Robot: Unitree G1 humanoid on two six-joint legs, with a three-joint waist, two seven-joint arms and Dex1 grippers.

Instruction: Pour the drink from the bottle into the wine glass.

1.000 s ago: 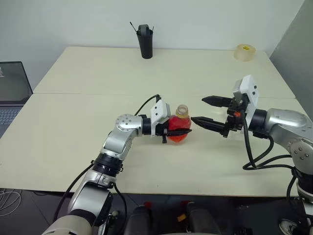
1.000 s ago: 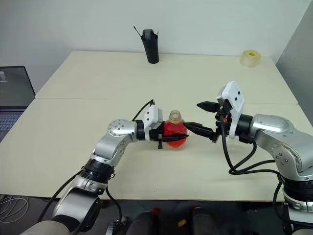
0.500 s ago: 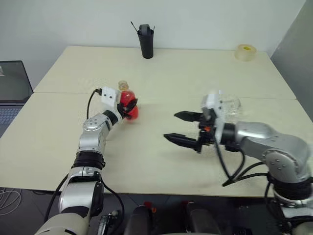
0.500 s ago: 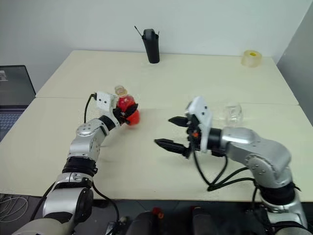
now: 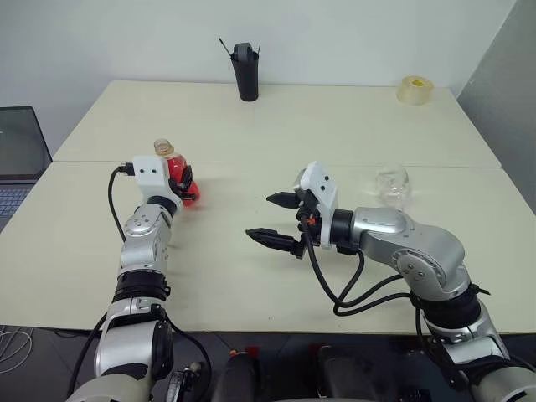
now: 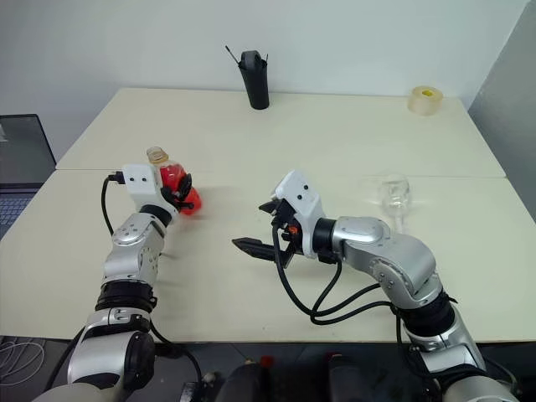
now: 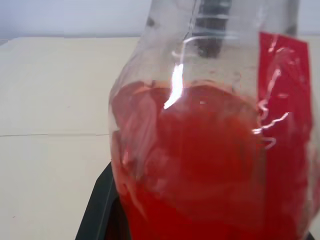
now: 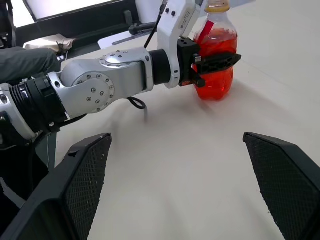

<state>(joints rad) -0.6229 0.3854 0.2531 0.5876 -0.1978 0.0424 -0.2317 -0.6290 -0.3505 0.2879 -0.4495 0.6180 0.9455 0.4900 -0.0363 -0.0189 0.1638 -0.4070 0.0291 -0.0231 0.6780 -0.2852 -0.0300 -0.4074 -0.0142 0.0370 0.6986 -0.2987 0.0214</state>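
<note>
One small clear bottle stands upright on the left part of the pale bench, its rounded body mostly full of the bright red drink and its yellowish cap still on. The left claw is clamped on the bottle's belly, reaching level from the near side, with a black finger across the red body in the right wrist view. In the left wrist view the drink's surface sits level below the narrow neck, and a red label strip runs down one side.

Well apart from the bottle, toward the right side of the bench, the wine glass stands upright and looks empty, beside the right forearm. Between bottle and glass, the right claw hovers over the middle of the bench, pointing toward the bottle with its two black fingers spread wide and holding nothing.

At the far edge stand a black pen holder with pens in it and, toward the right corner, a roll of tape. A laptop sits off the left edge.
</note>
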